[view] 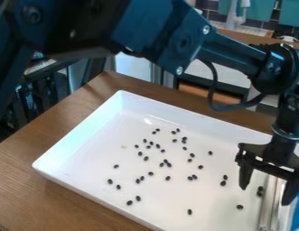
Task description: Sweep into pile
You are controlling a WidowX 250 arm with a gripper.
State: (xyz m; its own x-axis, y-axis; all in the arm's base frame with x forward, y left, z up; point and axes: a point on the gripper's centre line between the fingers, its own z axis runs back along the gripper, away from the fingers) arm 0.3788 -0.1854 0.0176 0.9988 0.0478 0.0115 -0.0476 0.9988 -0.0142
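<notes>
spread gripper (pixel 266 195) downward over white tray (pixel 94 128)

A single fixed camera looks down at a slant from above the wooden table (pixel 30 151), facing across the white tray (pixel 85 192) toward the teal cabinets (pixel 290 14) of the room beyond. It stands close enough that the bottom and right edges of the view crop the tray.
</notes>
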